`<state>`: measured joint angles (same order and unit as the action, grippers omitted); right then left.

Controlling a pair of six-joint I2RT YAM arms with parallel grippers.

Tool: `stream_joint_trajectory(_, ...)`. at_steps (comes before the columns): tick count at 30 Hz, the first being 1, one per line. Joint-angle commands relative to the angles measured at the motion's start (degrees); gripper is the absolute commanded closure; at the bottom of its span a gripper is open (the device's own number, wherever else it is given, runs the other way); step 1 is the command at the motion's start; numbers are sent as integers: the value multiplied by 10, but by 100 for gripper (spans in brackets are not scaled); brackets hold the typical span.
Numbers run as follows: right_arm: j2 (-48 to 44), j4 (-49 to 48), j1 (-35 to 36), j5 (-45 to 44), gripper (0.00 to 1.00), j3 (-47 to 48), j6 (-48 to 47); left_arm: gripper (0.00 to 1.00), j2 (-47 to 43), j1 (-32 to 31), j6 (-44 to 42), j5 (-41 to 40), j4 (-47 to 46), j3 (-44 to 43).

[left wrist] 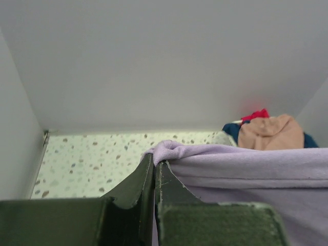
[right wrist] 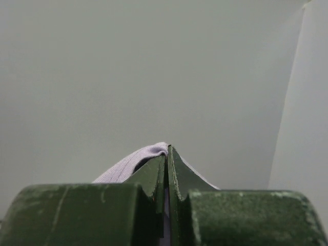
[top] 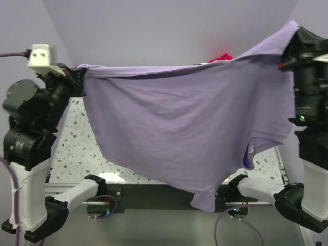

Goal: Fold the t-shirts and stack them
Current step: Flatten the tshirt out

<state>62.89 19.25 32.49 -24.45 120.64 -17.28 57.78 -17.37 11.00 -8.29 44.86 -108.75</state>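
Look: left gripper (left wrist: 155,166) and right gripper (right wrist: 167,156) each pinch the purple shirt (top: 174,123) by its edge, spread above the bench (top: 72,148). Thin bites, so one tug could slip a side free.

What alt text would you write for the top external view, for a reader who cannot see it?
A lavender t-shirt hangs spread wide in the air between two robot arms: the left gripper is shut on one upper corner, the right gripper, higher, on the other. A speckled table lies below, and some red fabric peeks out behind.
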Motion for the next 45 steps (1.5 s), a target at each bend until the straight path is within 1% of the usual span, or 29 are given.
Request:
stream_joint_trajectory(1,70,-46,-1,17,100,-57,1,100,22,3,9,-79,4,84)
stream_joint_trajectory(5,136,-113,-1,44,100,-113,26,100,57,16,18,-115,-27,165)
stream_joint_trajectory(6,172,-126,-1,48,100,-120,31,100,66,54,23,-107,-42,198)
stream_joint_trajectory(8,222,-159,-1,53,100,-127,43,100,100,128,30,-20,-72,236)
stream_joint_trajectory(9,248,-167,-1,58,100,-122,46,100,114,218,44,23,-117,258)
stream_joint_trajectory(10,317,-172,-1,60,100,-95,52,100,153,256,51,88,-138,292)
stream_joint_trajectory(11,354,-177,-1,63,100,-70,55,94,176,286,60,104,-158,300)
stream_joint_trajectory(12,405,-164,-2,76,97,19,58,78,201,327,78,106,-193,301)
stream_joint_trajectory(13,504,-140,-1,78,84,82,64,58,248,348,88,133,-200,290)
stream_joint_trajectory(14,567,-74,-2,79,68,156,67,21,268,364,103,137,-202,276)
stream_joint_trajectory(15,618,-37,-2,73,23,233,68,7,282,380,124,133,-230,262)
stream_joint_trajectory(16,697,25,-1,55,7,372,66,0,297,383,131,129,-237,252)
stream_joint_trajectory(17,711,48,-2,47,1,416,66,0,302,383,134,121,-235,239)
stream_joint_trajectory(18,708,61,-1,41,1,430,71,0,303,383,137,120,-241,231)
stream_joint_trajectory(19,684,39,-1,35,1,360,81,0,294,383,136,134,-250,234)
stream_joint_trajectory(20,599,-4,-1,36,1,277,86,0,285,382,135,137,-255,239)
stream_joint_trajectory(21,537,-62,-1,44,1,175,87,0,275,378,135,137,-271,262)
stream_joint_trajectory(22,490,-165,0,60,1,-7,94,0,252,378,135,140,-279,274)
stream_joint_trajectory(23,425,-186,-1,63,1,-68,101,0,240,377,135,144,-285,288)
stream_joint_trajectory(24,409,-188,-1,64,1,-127,107,0,219,369,135,147,-296,316)
stream_joint_trajectory(26,391,-167,-1,68,1,-162,124,0,201,354,132,148,-299,340)
stream_joint_trajectory(27,385,-163,-1,75,1,-194,126,0,193,334,130,145,-298,366)
stream_joint_trajectory(30,390,-147,0,109,2,-239,146,0,173,296,130,143,-298,417)
stream_joint_trajectory(34,419,-141,-1,171,2,-268,184,0,178,286,136,169,-309,484)
stream_joint_trajectory(36,439,-133,-1,194,4,-264,192,0,183,285,134,174,-317,512)
stream_joint_trajectory(40,502,-114,0,258,5,-238,204,0,202,285,133,186,-326,531)
stream_joint_trajectory(45,555,-107,0,291,5,-211,215,0,233,285,147,185,-341,548)
